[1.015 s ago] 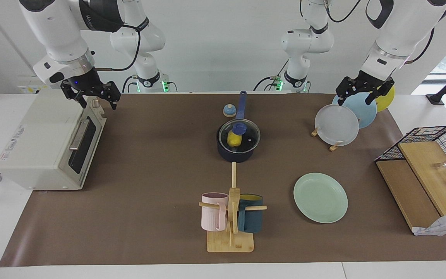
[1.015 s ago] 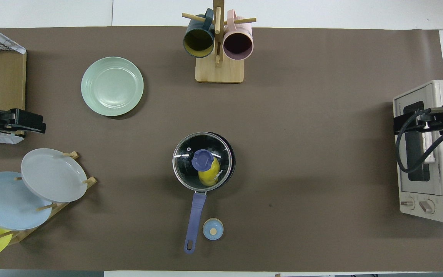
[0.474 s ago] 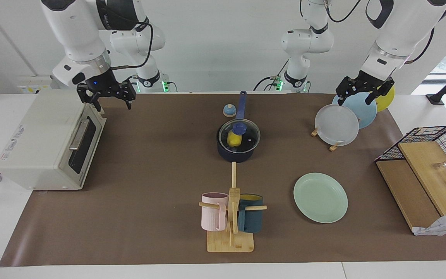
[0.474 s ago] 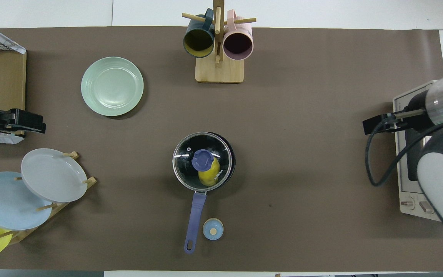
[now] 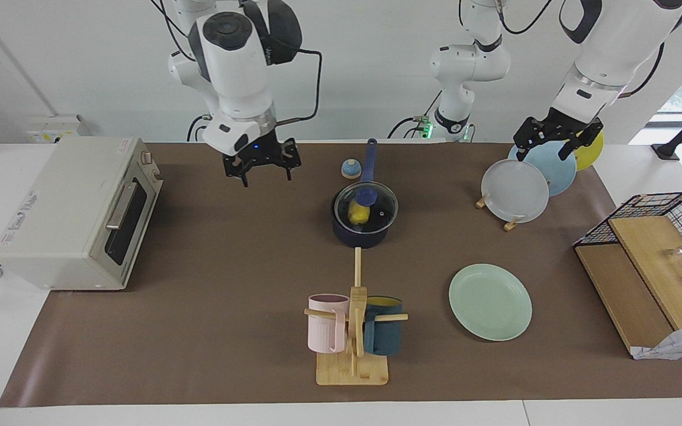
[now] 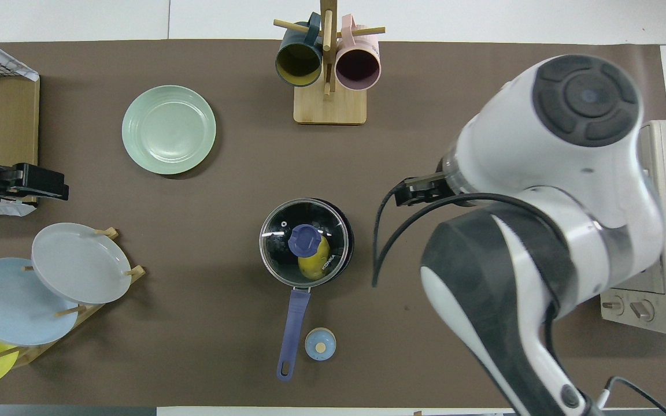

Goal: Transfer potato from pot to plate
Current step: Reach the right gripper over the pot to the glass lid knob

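The potato lies in the lidded pot at mid-table, the plate nearer the table's edge farthest from the robots toward the left arm's end, the mug rack by that edge, the oven at the right arm's end.

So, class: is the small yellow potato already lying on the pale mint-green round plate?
No: the yellow potato sits inside the dark blue saucepan under its glass lid, and the mint-green plate is bare.

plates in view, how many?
4. Mint-green plate lies flat on the mat, toward the left arm's end. Grey-white plate, light blue plate and yellow plate stand in the wooden rack, yellow partly hidden.
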